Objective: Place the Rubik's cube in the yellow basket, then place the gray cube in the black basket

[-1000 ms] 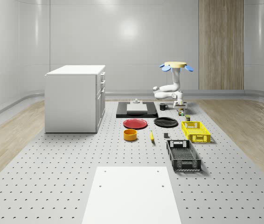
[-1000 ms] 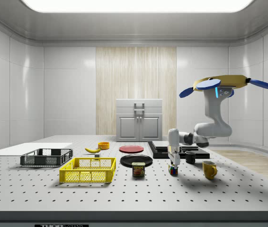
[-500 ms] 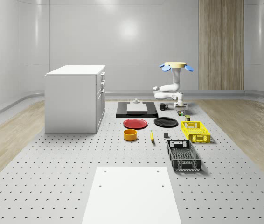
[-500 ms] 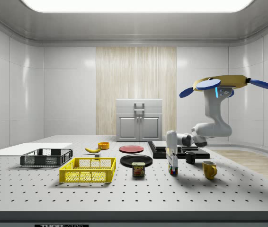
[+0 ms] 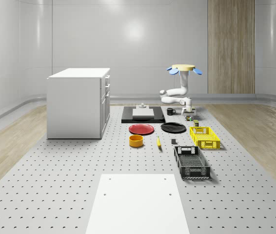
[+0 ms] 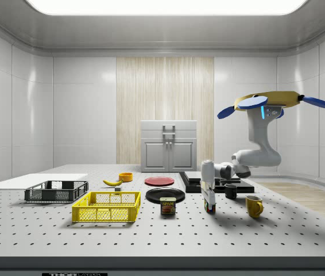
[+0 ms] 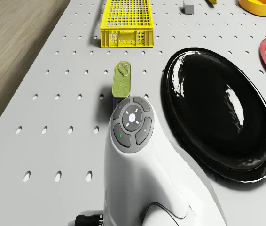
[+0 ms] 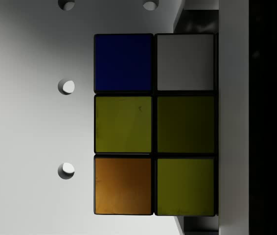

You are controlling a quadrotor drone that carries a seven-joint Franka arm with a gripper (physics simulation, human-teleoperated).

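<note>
Baskets are seen at the side view's lower left: the black basket stands on the perforated table, and the yellow basket is set to its right and nearer the camera. Behind them a banana and an orange bowl are seen, then a red plate and a black plate, with a white cabinet at the far wall. A Spam can stands just right of the yellow basket. Right of the can, near the frame's centre, the gripper is pointed straight down, and the Rubik's cube is found directly beneath it at the table surface, well apart from the yellow basket. In the wrist view the Rubik's cube is shown with blue, white, yellow and orange squares, one edge lying against a grey bar of the gripper; whether the gripper is closed on it cannot be told. A black mug and a yellow mug are placed further right. The drone is held in hover at the upper right, above the mugs, its white arm bent down and leftward. In the whole-scene view the gray cube is seen on the table right of centre, between the banana and the yellow basket, above the black basket.
</note>
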